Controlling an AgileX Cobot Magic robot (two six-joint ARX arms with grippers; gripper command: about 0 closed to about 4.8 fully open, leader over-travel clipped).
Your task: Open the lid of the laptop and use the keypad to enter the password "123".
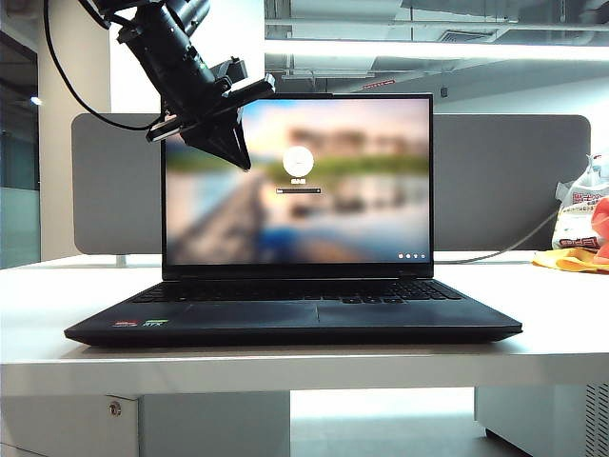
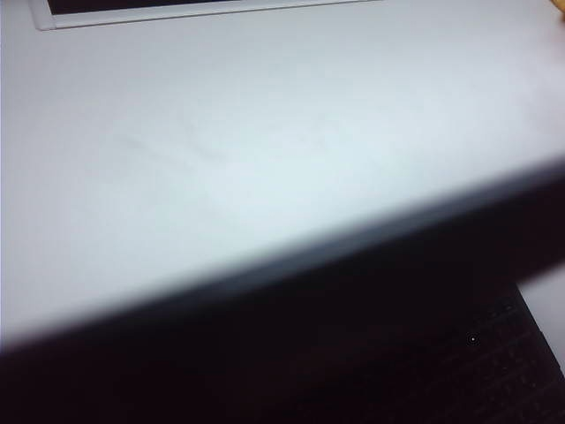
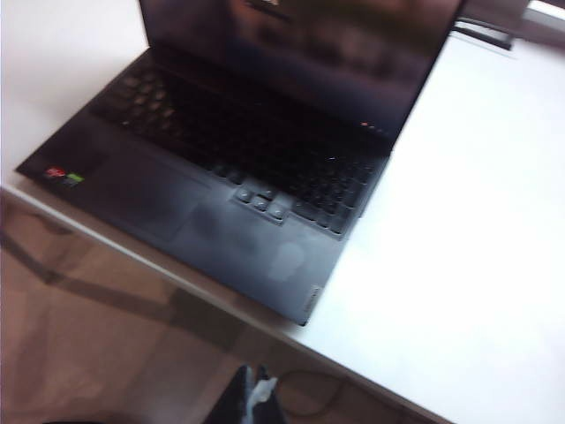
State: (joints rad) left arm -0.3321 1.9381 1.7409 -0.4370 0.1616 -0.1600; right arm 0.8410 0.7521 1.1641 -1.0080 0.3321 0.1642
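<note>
The black laptop sits open on the white table, its lid upright and the screen lit with a login picture. My left gripper hangs shut in front of the lid's upper left corner, pointing down. The left wrist view is blurred: a dark lid edge crosses white table, and the gripper itself cannot be made out there. The keypad forms the keyboard's right-hand end. My right gripper is shut, off the table's front edge, well short of the laptop.
A grey fabric divider stands behind the laptop. A plastic bag and a yellow cloth lie at the table's far right, with a cable running toward them. Brown floor shows below the table's edge.
</note>
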